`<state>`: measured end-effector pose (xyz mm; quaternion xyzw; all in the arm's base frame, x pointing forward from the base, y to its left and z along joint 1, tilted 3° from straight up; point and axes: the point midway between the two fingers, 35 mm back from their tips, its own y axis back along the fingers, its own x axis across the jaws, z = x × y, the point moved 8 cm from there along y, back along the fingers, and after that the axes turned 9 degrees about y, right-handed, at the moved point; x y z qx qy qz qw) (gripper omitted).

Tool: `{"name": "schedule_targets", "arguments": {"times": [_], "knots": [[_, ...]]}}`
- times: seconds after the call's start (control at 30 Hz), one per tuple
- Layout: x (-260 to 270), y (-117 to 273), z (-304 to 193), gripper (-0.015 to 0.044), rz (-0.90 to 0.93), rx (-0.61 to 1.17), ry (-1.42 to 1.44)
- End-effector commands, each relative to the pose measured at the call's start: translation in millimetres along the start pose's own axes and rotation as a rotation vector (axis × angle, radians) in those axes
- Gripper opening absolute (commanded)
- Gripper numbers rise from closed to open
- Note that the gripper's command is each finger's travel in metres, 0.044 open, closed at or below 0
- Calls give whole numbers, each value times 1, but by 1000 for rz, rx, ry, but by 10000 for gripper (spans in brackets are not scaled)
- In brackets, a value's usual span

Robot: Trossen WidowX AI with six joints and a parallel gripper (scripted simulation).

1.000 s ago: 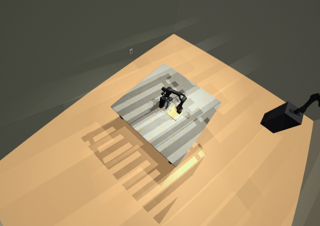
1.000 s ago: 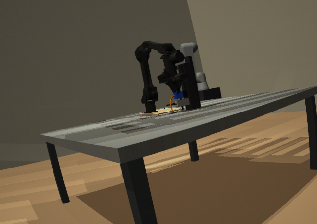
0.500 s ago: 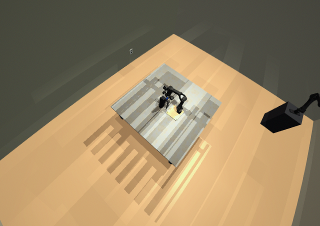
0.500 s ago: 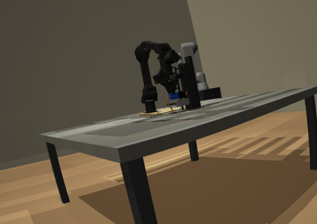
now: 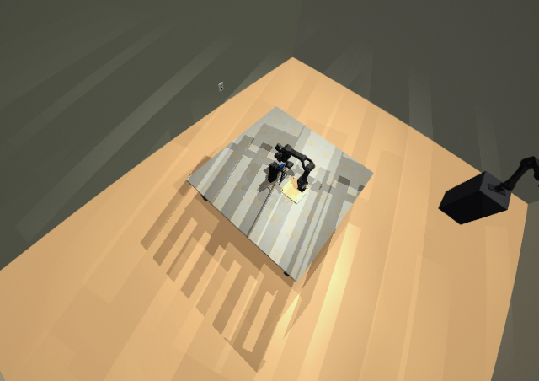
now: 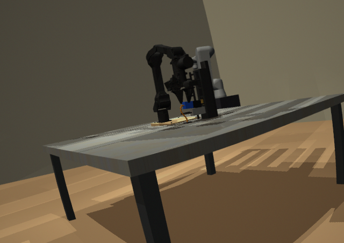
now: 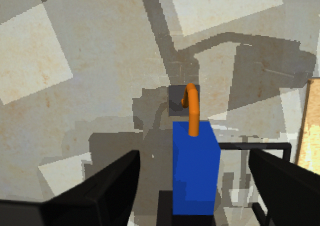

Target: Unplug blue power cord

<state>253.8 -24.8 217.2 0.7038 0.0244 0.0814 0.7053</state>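
Note:
My gripper point(image 6: 185, 99) point(image 7: 194, 157) is open. Its fingers stand apart on either side of the blue plug point(image 5: 281, 166) point(image 6: 187, 105) point(image 7: 195, 181) in the wrist view, with a gap on each side. In the exterior view the fingertips are just above the plug. The plug lies level above the table. An orange cord point(image 6: 181, 112) point(image 7: 193, 111) bends down from one end. The other end of the plug meets a dark block point(image 6: 197, 104), which may be part of the strip. I cannot tell how deep the plug sits in it.
A tall black upright point(image 5: 273, 172) point(image 6: 208, 93) stands close beside the plug. A thin black bar point(image 7: 255, 146) runs to the right of the plug in the wrist view. A grey block point(image 6: 198, 111) is below the dark block. The arm's wooden base board point(image 5: 292, 192) point(image 6: 162, 123) is nearby.

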Motion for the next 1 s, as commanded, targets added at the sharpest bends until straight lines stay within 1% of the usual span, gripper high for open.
{"name": "schedule_targets", "arguments": {"times": [0.0,0.07,0.2,0.27,0.97], "knots": [[0,1,5,394,2,-5,-4],[-1,4,17,440,2,-6,-4],[-8,11,51,440,1,-10,-4],[-10,13,59,440,1,-11,-3],[-10,13,59,440,1,-11,-3]]}}
